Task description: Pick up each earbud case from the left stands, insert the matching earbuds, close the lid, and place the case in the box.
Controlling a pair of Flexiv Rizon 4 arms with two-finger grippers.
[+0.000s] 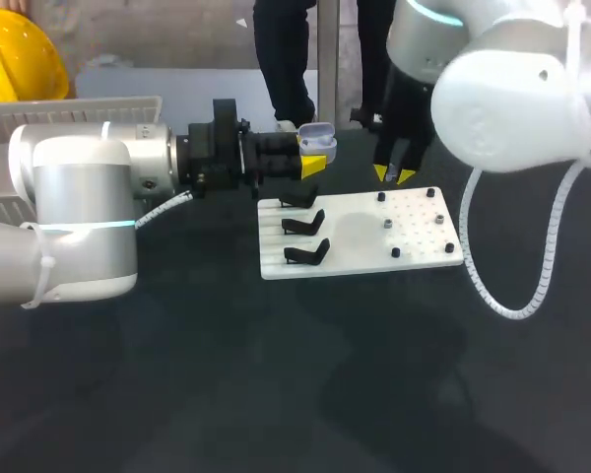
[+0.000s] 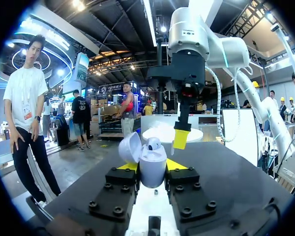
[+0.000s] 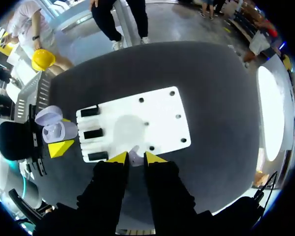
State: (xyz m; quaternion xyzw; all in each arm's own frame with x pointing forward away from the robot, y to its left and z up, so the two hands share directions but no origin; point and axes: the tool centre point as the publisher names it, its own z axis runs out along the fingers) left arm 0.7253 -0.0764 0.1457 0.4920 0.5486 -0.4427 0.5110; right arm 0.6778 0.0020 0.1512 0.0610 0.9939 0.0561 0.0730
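A flat white board (image 1: 360, 236) lies on the dark matte counter (image 1: 276, 394), with three angled black stands (image 1: 303, 225) along its left side and small pegs to the right. Just beyond its far edge, the left gripper (image 2: 151, 166) clamps a smooth, rounded pale case (image 2: 150, 160) in the air, lid hinged open. The right gripper (image 3: 134, 157), nearly closed, pinches a small white earbud (image 3: 134, 155).
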